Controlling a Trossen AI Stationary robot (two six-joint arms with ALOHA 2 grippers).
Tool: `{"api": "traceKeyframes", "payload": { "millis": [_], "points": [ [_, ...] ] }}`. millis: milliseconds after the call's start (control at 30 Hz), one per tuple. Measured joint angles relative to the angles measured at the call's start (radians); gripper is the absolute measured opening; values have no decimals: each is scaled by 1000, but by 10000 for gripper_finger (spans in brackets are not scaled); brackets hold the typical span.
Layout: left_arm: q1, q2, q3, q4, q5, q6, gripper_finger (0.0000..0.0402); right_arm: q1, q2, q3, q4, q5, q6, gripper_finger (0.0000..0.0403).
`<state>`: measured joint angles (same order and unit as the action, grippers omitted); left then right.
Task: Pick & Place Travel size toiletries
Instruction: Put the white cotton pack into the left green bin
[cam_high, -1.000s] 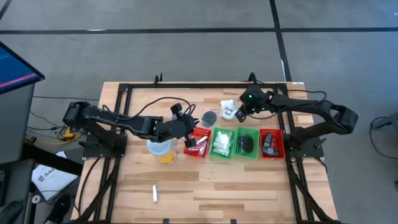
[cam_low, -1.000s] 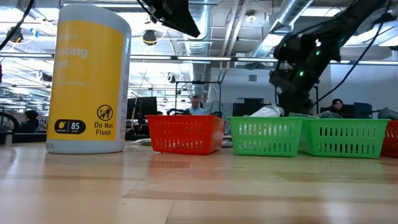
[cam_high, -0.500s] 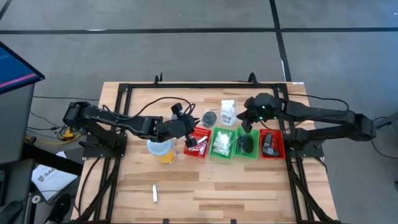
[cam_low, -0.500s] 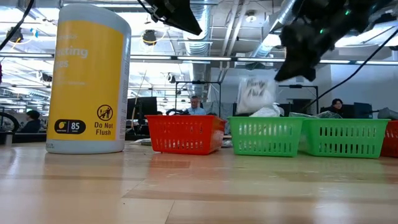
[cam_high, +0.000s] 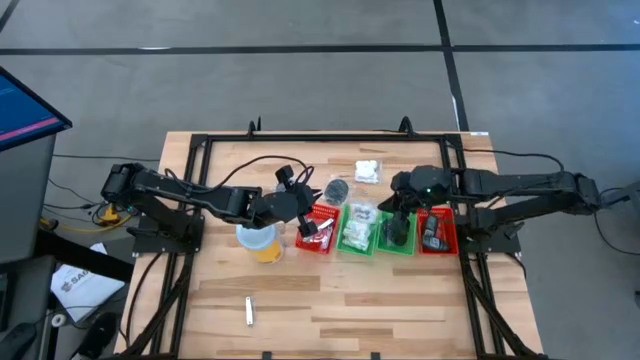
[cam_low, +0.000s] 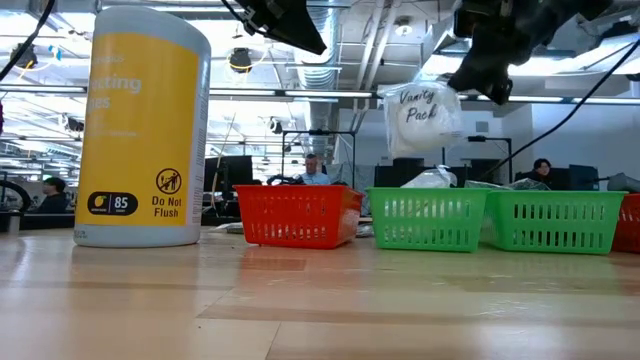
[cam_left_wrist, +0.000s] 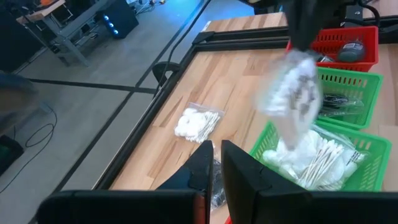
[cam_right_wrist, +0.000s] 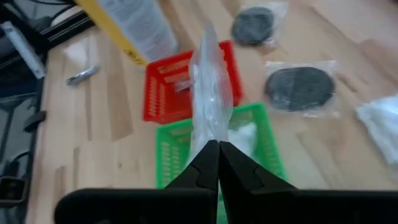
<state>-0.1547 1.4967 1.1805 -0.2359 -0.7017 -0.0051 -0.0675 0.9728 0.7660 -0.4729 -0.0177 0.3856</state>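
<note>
Your right gripper (cam_right_wrist: 212, 144) has its jaws clamped on the top edge of a clear "Vanity Pack" packet (cam_low: 424, 112), which hangs below them, over the green bin (cam_high: 356, 229) of white packets. This looks like the placing step: next you lower it and release. Your left gripper (cam_left_wrist: 213, 163), jaws together and empty, waits above the red bin (cam_high: 318, 228). Another white packet (cam_high: 368, 171) lies on the worktop (cam_high: 330, 300).

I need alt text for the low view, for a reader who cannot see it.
The right gripper, shut on a white packet, holds it above a green bin. A red bin and a tall yellow canister stand to the picture's left on the wooden table.
</note>
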Motion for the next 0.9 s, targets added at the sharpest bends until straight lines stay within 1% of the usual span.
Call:
{"api": "traceKeyframes", "payload": {
  "millis": [133, 333, 900],
  "points": [
    [0, 0, 0, 4, 0, 0, 25, 55, 17, -1, -18, 23, 24, 0],
    [0, 0, 0, 8, 0, 0, 25, 118, 63, 0, -7, 26, 62, 0],
    [0, 0, 1, 14, 0, 0, 25, 232, 226, -1, 49, 27, 105, 0]
  ]
}}
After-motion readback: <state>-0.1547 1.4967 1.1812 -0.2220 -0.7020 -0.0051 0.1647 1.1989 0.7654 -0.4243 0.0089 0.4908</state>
